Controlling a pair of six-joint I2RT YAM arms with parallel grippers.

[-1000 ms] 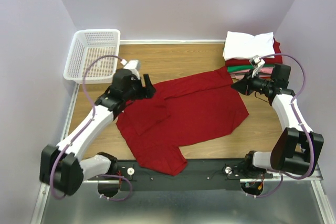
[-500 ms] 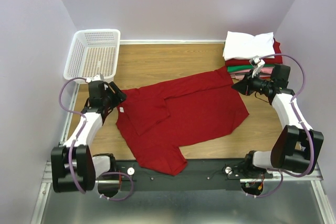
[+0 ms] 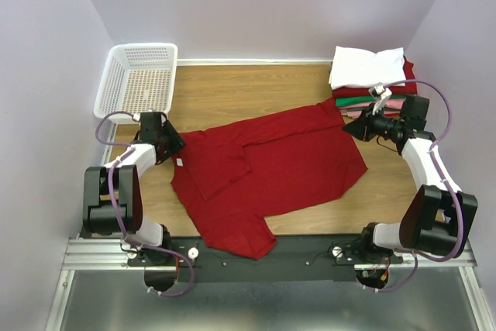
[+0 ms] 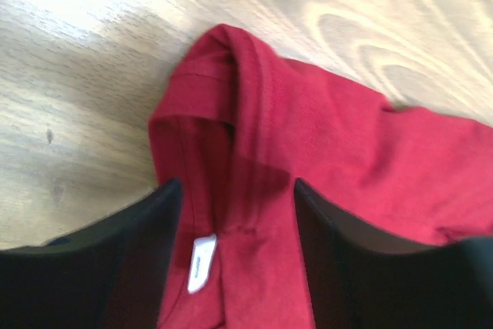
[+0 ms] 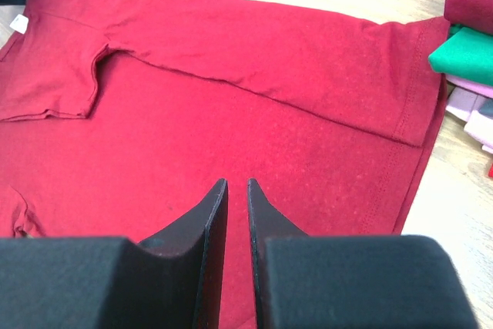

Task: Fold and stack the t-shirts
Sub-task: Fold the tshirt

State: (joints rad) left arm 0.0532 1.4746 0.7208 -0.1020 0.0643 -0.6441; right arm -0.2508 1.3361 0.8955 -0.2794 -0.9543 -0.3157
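A large dark red t-shirt lies spread across the middle of the wooden counter, part-folded, one long edge turned over itself. At centre left of the overhead frame, the left claw sits at the shirt's collar corner, its jaws apart and straddling the bunched neckband beside the white label, nothing yet pinched. At right, the right claw hovers by the shirt's far hem, its jaws nearly together and gripping nothing. In the upper right corner, a stack of folded shirts waits, a white one on top, with dark red, green and pink beneath. The white mesh basket at upper left looks empty. The risk from here appears to be a shallow grab at the collar: catching only the top layer, or just the rolled neckband, could drag the existing fold open and skew the shirt.
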